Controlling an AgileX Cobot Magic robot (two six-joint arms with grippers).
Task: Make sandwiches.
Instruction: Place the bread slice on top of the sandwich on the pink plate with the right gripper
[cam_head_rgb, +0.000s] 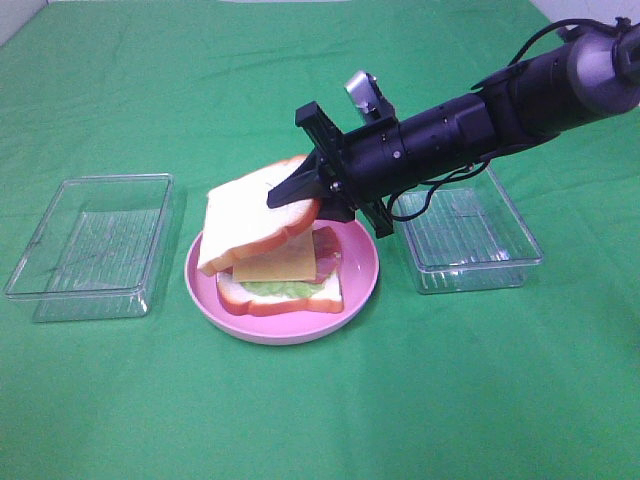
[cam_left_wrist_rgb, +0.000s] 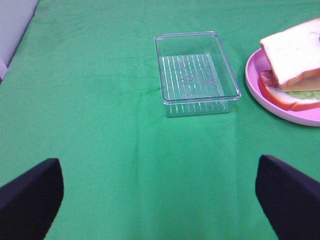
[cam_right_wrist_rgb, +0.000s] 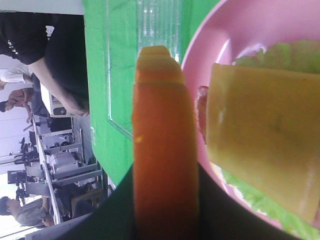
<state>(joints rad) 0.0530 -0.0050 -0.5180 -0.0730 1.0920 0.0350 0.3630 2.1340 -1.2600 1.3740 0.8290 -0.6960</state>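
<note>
The pink plate (cam_head_rgb: 352, 292) lies nearest the high camera, and on it sits the lower part of the sandwiches: a bottom bread slice (cam_head_rgb: 290, 298) with pale green lettuce (cam_head_rgb: 272, 288), a reddish bacon strip (cam_head_rgb: 326, 250) and a yellow cheese slice (cam_head_rgb: 278, 262) stacked upon it. The top bread slice (cam_head_rgb: 255, 220) hangs tilted above that stack, its right crust edge pinched by the right hand (cam_head_rgb: 298, 196), whose two fingers are closed on the crust, as the wrist view confirms with the orange-brown edge (cam_right_wrist_rgb: 162, 150) running straight between them. The slice's low edge on the plate's left side looks close to the stack, though contact cannot be made out, while the gripped side stands well clear of the cheese. To finish this step well, the arm should, I judge, lower the gripped side until the slice lies level and squared over the bottom bread, then release only once it rests flat; letting go early risks the slice sliding off toward the plate's rim or dragging the cheese askew. One clear tray (cam_head_rgb: 95, 240) lies left of the plate, another clear tray (cam_head_rgb: 470, 240) right of it, both on the green worktop (cam_head_rgb: 450, 400). The left hand (cam_left_wrist_rgb: 160, 195) waits wide open, holding nothing, on the far side of the left tray from the plate.
</note>
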